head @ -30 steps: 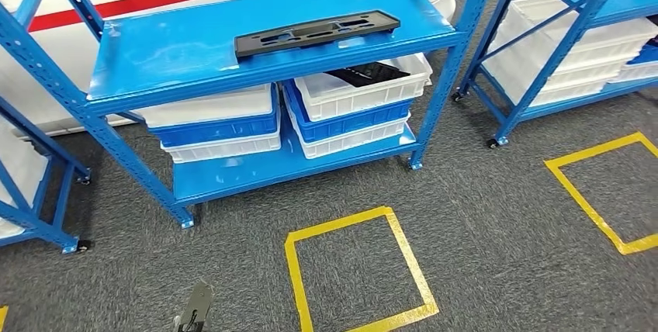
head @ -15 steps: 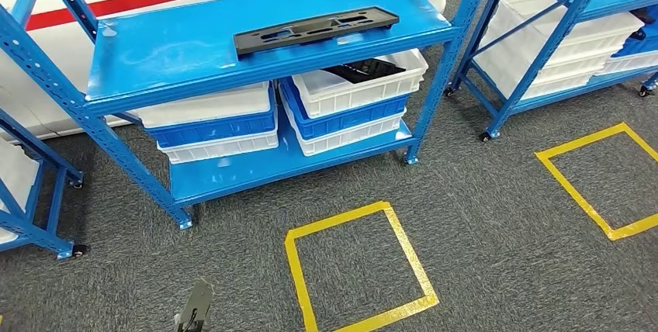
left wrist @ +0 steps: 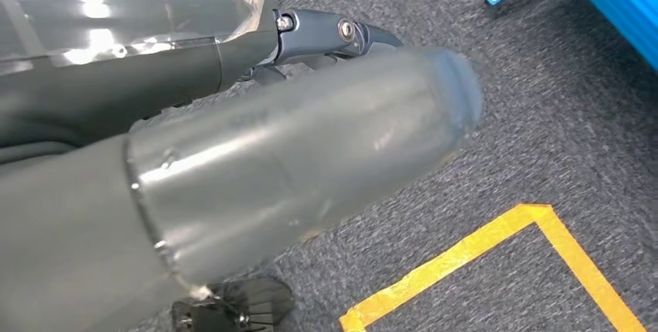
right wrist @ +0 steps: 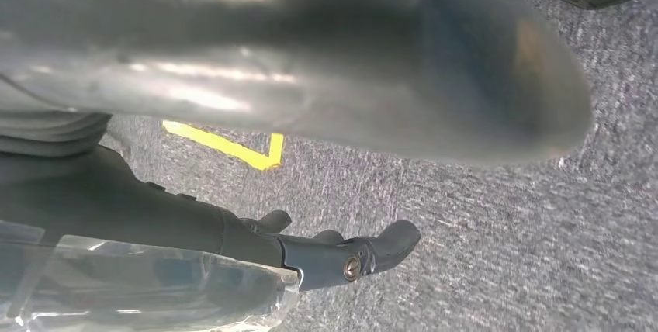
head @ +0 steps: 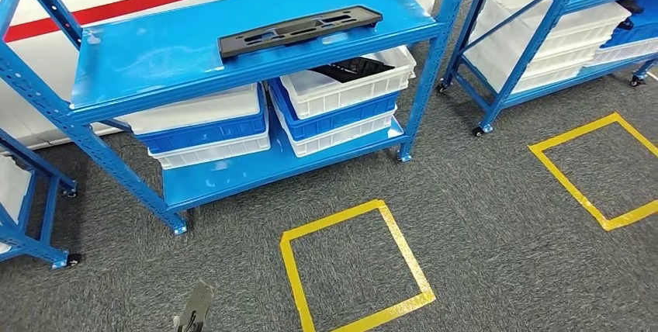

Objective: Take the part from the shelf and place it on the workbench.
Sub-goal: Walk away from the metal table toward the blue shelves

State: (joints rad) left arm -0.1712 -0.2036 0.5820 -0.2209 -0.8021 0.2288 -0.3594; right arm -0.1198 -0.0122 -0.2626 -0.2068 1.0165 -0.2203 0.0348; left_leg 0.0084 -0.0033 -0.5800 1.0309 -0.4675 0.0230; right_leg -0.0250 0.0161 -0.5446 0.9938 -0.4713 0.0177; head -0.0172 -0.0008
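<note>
Left hand (left wrist: 256,169) low over grey carpet (head: 496,216), thick thumb foremost, dark fingers (left wrist: 341,33) mostly hidden behind it; apart or together: cannot tell. Right hand (right wrist: 310,99) also over carpet, dark fingers (right wrist: 372,250) stretched out, loosely apart, holding nothing. Yellow tape square (head: 353,266) on carpet just ahead. Beyond it, blue shelf (head: 155,53) on castors. White and blue bins (head: 341,103) stacked on lower level. Black part (head: 299,29) lying flat on top level, near front edge, untouched. Second blue rack (head: 535,29) to right.

The blue shelf (head: 155,57) bears a long black part (head: 299,28) on top, with what look like stacked bins (head: 203,126) on its lower tier.
</note>
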